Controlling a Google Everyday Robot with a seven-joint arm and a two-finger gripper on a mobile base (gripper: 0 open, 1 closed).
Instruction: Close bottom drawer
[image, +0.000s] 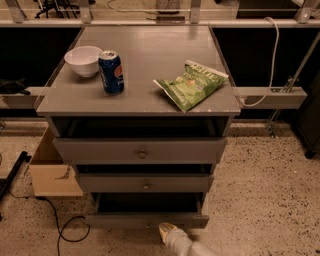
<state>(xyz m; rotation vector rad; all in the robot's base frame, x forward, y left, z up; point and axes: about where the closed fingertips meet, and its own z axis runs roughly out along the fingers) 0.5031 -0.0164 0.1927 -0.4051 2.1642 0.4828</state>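
The gripper (168, 232) is reaching in at the bottom edge of the view, its pale tip hovering low over the speckled floor (265, 200) while the arm is trailing off down and to its right. Whether it is open or closed cannot be told. Just above the tip, the bottom drawer (147, 220) is standing pulled out, its slim grey front sitting forward of the drawers over it and its dark inside showing. Contact between tip and panel cannot be told. Higher up, the middle drawer (145, 183) and top drawer (140, 150) are both sitting slightly out. Far above the gripper, a green chip bag (191, 85) is lying on the cabinet top (150, 50). Up and left, a blue soda can (111, 72) is standing just beside a white bowl (83, 60). Left of the gripper, a cardboard box (52, 172) is resting by the cabinet.
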